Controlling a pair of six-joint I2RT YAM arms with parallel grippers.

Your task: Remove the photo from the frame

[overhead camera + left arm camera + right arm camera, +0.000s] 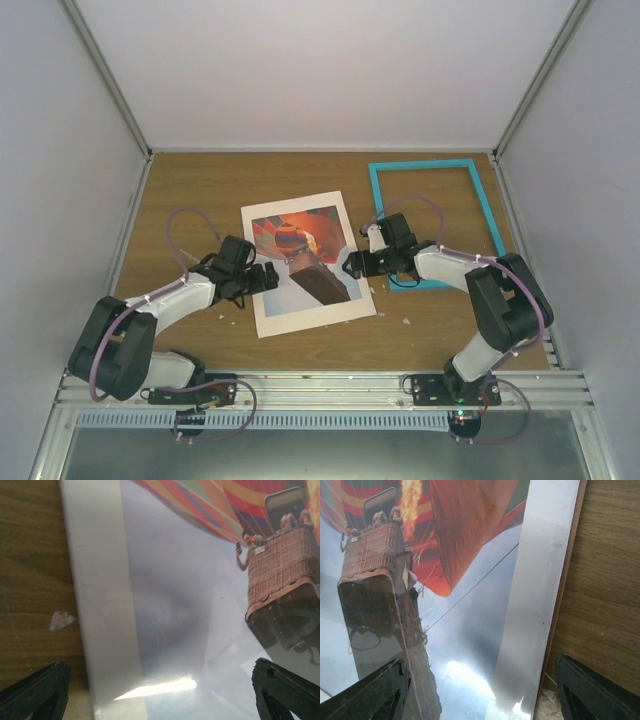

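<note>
The paper photo of an orange-red striped balloon (300, 240) lies flat on the brown wooden table (190, 190), outside the thin turquoise frame (420, 165) (just beside it, left). The left gripper (265, 277) and right gripper (352, 263) are spread wide over its white side edges, holding nothing.

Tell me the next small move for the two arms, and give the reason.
Probably lift both claws straight up and clear. The frame lies empty at the back right, and the photo lies flat outside it, between the arms. The left claw and right claw are open, straddling the photo's side edges and gripping nothing, so little seems left to do.
</note>
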